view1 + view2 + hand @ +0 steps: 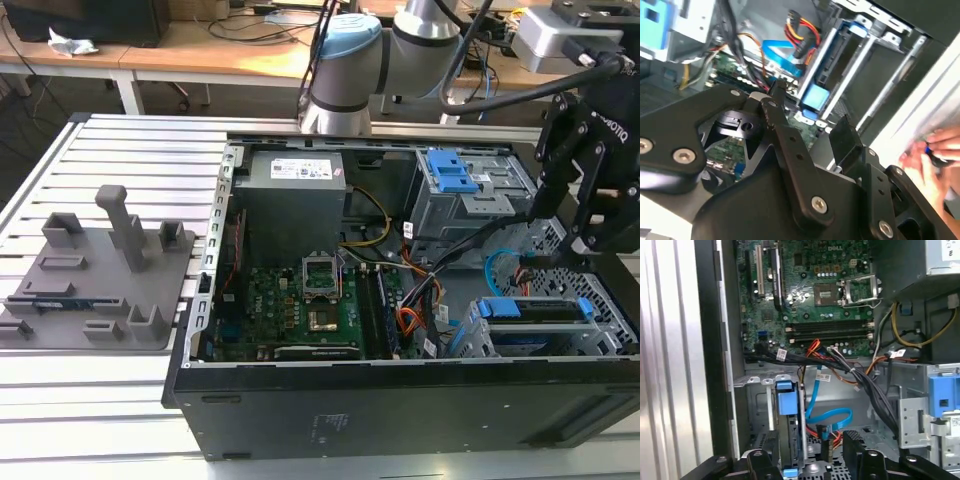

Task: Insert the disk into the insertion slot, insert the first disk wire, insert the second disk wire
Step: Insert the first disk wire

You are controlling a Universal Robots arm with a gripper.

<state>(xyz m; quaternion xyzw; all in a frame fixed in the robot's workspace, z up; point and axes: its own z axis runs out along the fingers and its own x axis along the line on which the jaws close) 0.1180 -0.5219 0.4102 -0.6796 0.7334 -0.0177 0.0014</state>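
Exterior view: the gripper (567, 232) hangs over the open computer case, at about three o'clock from the motherboard (300, 300). The disk (532, 312) lies in its slot (603, 305), at about seven o'clock from the gripper. The light-blue cable (493, 268) loops at about eight o'clock, with the orange-red wire (521, 274) just beside it. This view places everything in the case but leaves the jaws hard to judge.

Second wrist view: here the jaws are plainly released. The fingers (777, 95) are spread wide with nothing clamped between them, and they sit near the disk's blue frame (815, 97). A person's hand (935, 155) is beyond the case wall, well apart from the gripper.

First wrist view: a small dark plug (826, 446), seemingly the end of the light-blue cable (832, 416), stands between the open fingers. I cannot tell whether it touches either one. Red strands run just behind it. The disk's blue tab (785, 397) marks the disk edge-on beside them. This view gives the plug's alignment, which the exterior view blurs into a tangle.

The disk looks seated, so I judge the wire work to be in hand. To do it well, the plug body should be centred between the pads and not the cable. It should be held square to its socket and pressed straight in, without snagging the neighbouring strands
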